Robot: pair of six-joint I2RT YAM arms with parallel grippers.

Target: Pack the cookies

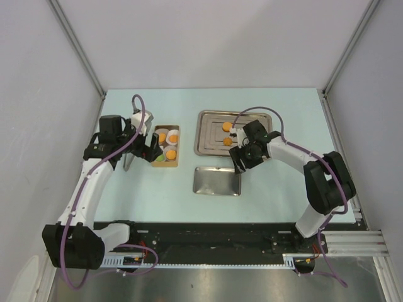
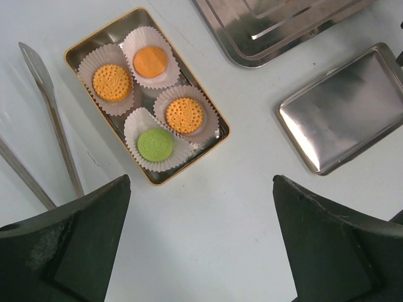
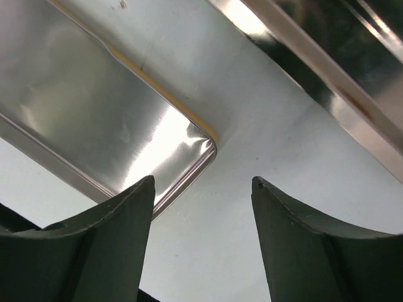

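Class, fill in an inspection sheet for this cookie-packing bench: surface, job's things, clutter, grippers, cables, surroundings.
Surface: pale green table.
Job's things: tin box holds three orange cookies and one green cookie in paper cups; two more lie on the steel tray; lid lies on the table.
Clutter: tongs beside the box.
Grippers: left gripper open near the box; right gripper open over the lid's corner.
Cables: purple cables loop off both arms.
Surroundings: plain walls, metal frame.
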